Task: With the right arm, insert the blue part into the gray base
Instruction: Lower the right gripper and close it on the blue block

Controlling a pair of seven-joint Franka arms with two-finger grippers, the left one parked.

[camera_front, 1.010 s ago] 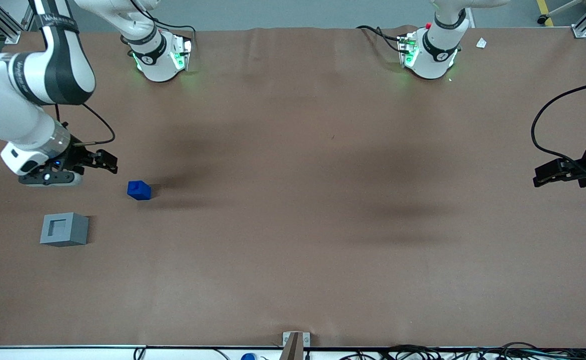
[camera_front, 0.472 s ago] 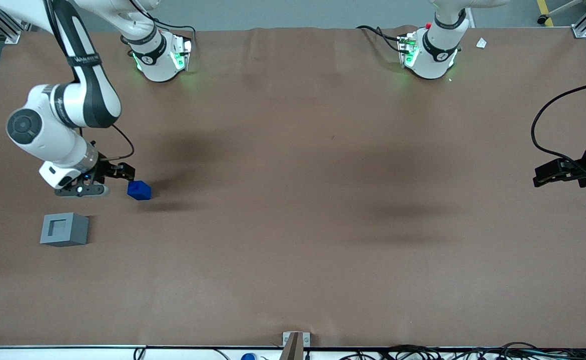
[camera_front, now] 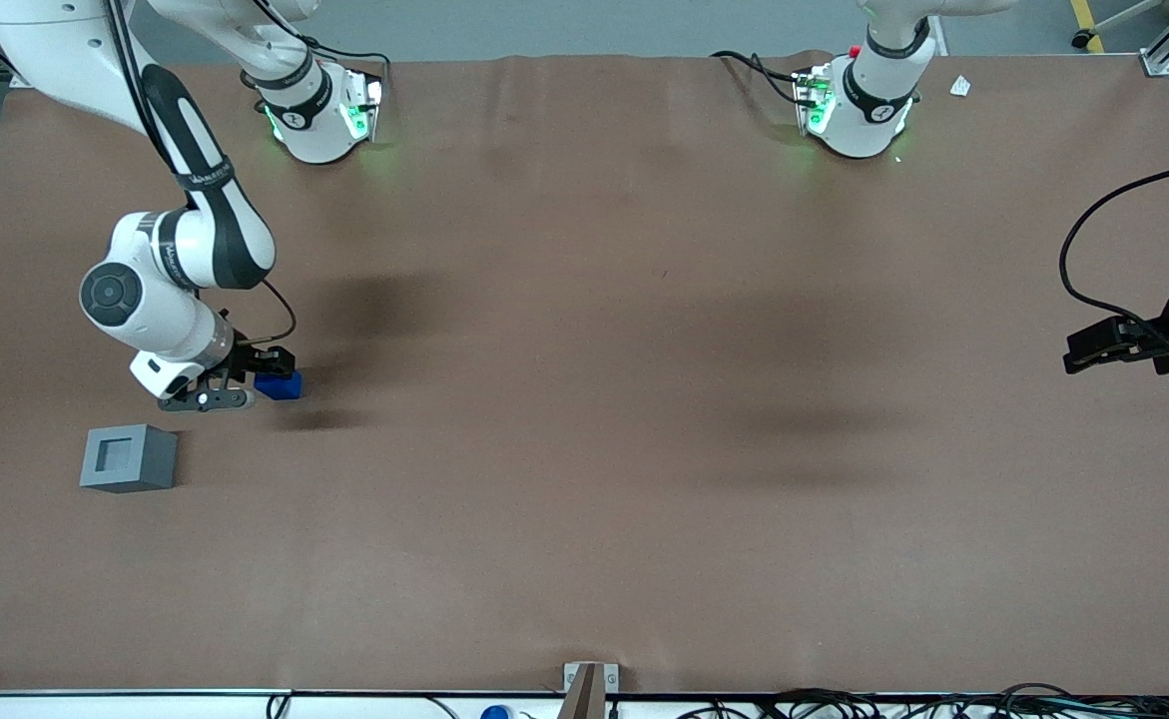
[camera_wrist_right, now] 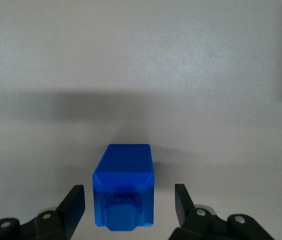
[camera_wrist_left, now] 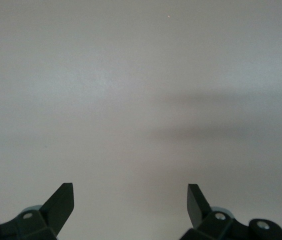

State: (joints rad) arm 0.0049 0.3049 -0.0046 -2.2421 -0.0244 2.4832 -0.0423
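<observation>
Front camera overlooks the table; wrist cameras face it closely

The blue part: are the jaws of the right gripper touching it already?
Apart. In the right wrist view the blue part sits between the open jaws of the right gripper, with bare table visible on each side.

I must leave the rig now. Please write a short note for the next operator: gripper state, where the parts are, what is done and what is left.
Gripper: open, low over the table, one finger at each side of the blue part, not closed on it.
Blue part: on the table.
Gray base: nearer the front camera, apart from the part, recess empty.
Done: approach.
Left: grasp, lift, carry to the base, insert.
</observation>
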